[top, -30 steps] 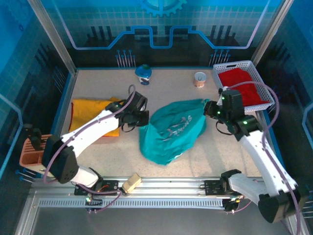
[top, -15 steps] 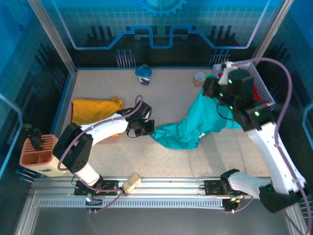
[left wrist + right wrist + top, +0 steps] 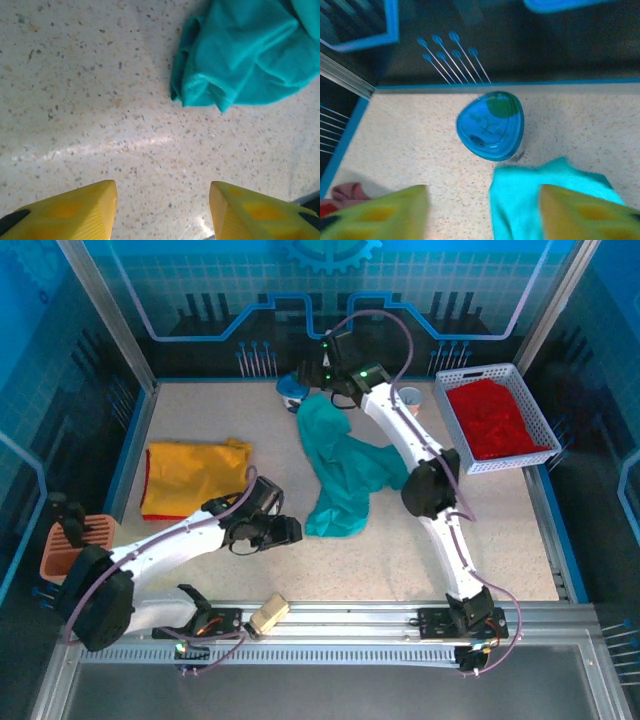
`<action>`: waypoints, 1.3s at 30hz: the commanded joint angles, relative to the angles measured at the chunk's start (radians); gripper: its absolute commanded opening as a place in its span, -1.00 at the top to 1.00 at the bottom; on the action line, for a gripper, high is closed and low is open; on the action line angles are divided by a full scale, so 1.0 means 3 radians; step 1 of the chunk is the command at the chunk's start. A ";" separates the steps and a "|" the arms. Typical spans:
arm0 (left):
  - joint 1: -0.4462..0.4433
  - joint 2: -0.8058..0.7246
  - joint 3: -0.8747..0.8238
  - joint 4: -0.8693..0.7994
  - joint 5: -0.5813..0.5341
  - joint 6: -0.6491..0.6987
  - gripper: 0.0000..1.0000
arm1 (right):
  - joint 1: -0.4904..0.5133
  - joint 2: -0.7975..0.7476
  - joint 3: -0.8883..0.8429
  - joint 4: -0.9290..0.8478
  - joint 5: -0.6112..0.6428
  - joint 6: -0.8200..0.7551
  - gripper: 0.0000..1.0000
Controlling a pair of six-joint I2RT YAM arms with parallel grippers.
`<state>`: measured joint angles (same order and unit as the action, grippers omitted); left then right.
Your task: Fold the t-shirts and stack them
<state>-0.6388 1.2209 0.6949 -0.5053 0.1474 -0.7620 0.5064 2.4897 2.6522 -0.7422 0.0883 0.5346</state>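
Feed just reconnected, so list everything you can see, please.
teal t-shirt: 1, teal, crumpled mid-table
yellow t-shirt: 1, yellow, flat at table's left
red t-shirt: 1, red, in basket
basket: 1, white, far right
blue round object: 1, blue, far edge
cup: 1, pale, beside basket
holder: 1, orange-brown, off table's left
block: 1, tan, near rail
left gripper: open, over bare table
right gripper: open, above teal t-shirt's far end

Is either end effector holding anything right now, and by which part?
Nothing: left end effector and right end effector are open, teal t-shirt ungripped.
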 commanded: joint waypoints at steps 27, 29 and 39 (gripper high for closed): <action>-0.0893 0.1131 0.0972 -0.0135 -0.0701 0.0009 -0.06 | -0.0032 -0.2280 -0.4848 0.1287 -0.0466 -0.0561 0.00; -0.0893 0.1068 0.0887 -0.0134 -0.0708 -0.0018 -0.06 | -0.0032 -0.2265 -0.4867 0.1286 -0.0474 -0.0557 0.09; -0.0892 0.0922 0.0684 -0.0134 -0.0713 -0.0088 -0.05 | -0.0025 -0.2218 -0.4905 0.1160 -0.0558 -0.0548 -0.01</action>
<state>-0.9043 1.5333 0.9207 -0.5190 -0.0490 -0.7639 0.4908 1.7981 1.2007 -0.3882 -0.0471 0.3653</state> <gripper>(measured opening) 0.526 0.504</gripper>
